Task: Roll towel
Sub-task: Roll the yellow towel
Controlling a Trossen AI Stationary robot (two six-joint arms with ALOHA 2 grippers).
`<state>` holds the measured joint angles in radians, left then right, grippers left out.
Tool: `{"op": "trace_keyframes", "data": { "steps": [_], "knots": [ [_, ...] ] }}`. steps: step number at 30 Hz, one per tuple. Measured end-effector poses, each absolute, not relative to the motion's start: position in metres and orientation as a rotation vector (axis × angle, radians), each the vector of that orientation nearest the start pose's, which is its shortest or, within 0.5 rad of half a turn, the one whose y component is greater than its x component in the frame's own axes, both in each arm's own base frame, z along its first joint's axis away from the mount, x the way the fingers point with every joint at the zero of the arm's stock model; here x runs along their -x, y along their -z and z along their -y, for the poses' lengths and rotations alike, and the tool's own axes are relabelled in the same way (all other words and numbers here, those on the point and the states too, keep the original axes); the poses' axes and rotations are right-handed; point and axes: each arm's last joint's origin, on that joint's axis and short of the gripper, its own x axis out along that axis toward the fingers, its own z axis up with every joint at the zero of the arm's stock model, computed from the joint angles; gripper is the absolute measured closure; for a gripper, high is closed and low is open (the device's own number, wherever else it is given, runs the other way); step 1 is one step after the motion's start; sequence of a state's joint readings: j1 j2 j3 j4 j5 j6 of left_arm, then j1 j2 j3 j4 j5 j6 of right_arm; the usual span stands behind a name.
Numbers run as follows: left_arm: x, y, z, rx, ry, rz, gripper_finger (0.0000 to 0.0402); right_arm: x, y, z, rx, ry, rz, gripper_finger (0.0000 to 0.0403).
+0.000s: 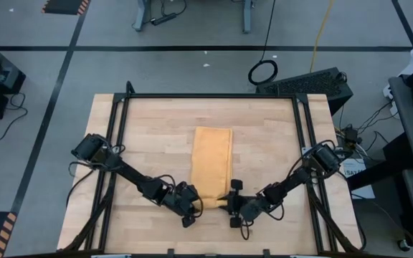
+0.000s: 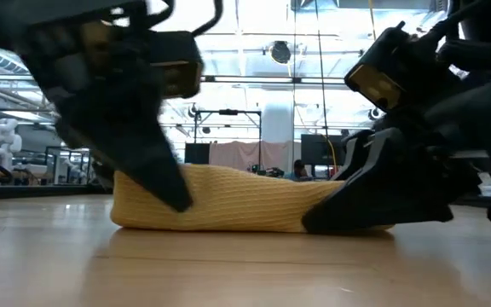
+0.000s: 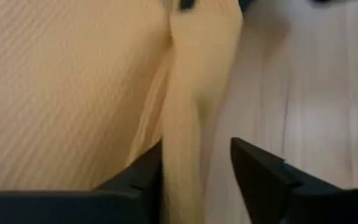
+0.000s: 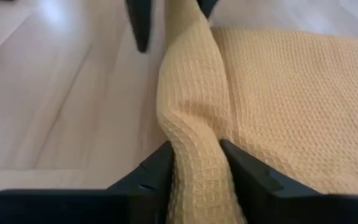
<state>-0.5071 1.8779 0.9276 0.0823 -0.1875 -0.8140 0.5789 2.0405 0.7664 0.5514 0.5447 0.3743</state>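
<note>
Towel (image 1: pixel 212 163) lies as a folded strip mid-desk (image 1: pixel 149 129), long axis running away from the arms, near end lifted into a raised fold. Left claw (image 1: pixel 192 208) at the near-left corner, right claw (image 1: pixel 231 204) at the near-right corner. Right wrist view: fingers (image 4: pixel 157 171) partly open around the bunched near edge, closing on the cloth between them. Left wrist view: the fold sits between the fingers (image 3: pixel 260 180), touching one side with a gap on the other, so partly open, loose hold at best. Low view shows the near edge humped up off the desk, both claws at its ends. Judgement: roll just starting. To do it well, firm up the left grip first, keep both claws level and moving together, and turn the edge over onto the flat part. Keep tension even, else the roll goes conical or slips.
</note>
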Motion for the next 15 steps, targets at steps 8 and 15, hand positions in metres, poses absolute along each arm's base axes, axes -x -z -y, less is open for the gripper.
{"op": "trace_keyframes", "data": {
  "steps": [8, 15],
  "knots": [
    [-0.277, -0.150, 0.171, 0.230, -0.098, -0.921, 0.0146, -0.290, -0.060, -0.173, -0.033, 0.097, -0.607, 0.0332],
    [-0.260, -0.156, 0.212, -0.135, -0.100, -0.647, 0.0125, -0.290, -0.060, -0.173, -0.137, 0.126, -0.599, 0.0338]
  ]
}}
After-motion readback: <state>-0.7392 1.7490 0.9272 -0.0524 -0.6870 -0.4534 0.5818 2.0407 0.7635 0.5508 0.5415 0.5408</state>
